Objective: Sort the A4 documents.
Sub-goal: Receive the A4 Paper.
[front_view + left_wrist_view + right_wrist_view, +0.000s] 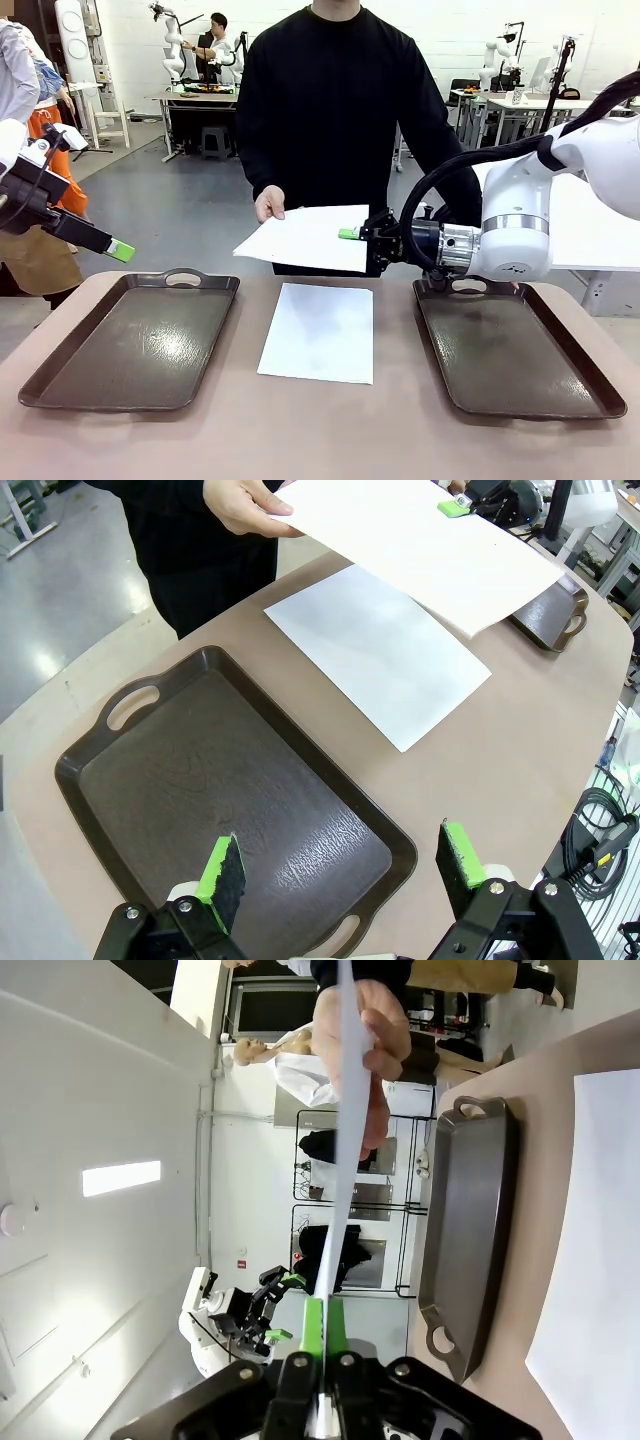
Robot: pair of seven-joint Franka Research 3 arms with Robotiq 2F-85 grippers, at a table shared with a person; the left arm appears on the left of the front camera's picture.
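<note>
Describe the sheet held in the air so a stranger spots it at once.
On the brown table, look between the left tray and the right tray. Above the far edge a white sheet is in the air, the person's hand on one edge, the right end effector shut on the other. The second sheet lies flat on the table.

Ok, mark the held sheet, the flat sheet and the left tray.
held sheet (305,238): front view, its middle.
flat sheet (320,332): front view, its centre.
left tray (140,345): front view, bare floor.
</note>
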